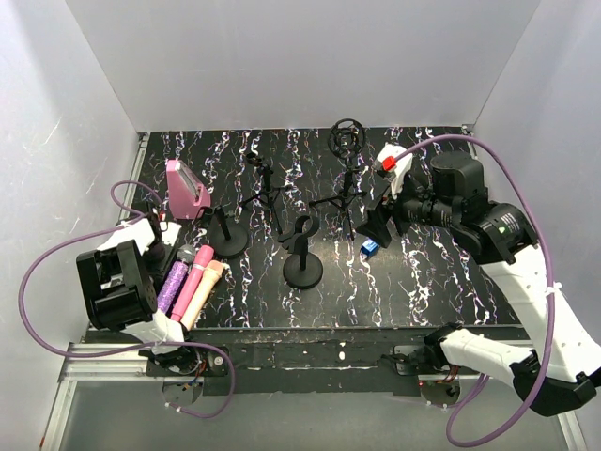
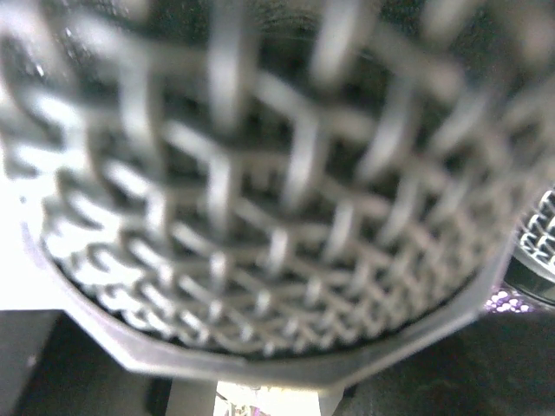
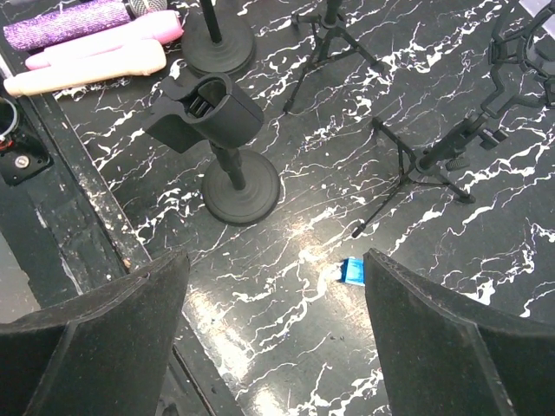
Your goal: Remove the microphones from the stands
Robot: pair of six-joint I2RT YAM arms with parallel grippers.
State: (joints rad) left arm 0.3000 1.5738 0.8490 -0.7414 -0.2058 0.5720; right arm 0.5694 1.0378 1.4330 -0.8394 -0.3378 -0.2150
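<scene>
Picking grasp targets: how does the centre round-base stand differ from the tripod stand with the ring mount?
Base: the round-base stand rests on a flat disc; the tripod stand on three thin splayed legs. Holder: the round-base stand carries a U-shaped clip, the tripod stand a ring mount. Place: the round-base stand is nearer the robot, the tripod stand farther back. Both are black and hold no microphone.

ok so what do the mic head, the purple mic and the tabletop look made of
Mic head: silvery woven wire mesh, likely metal.
Purple mic: sparkly glitter coat; the body beneath is hidden.
Tabletop: glossy black with white veins and a glare spot, marble-look, maybe a printed sheet.
</scene>
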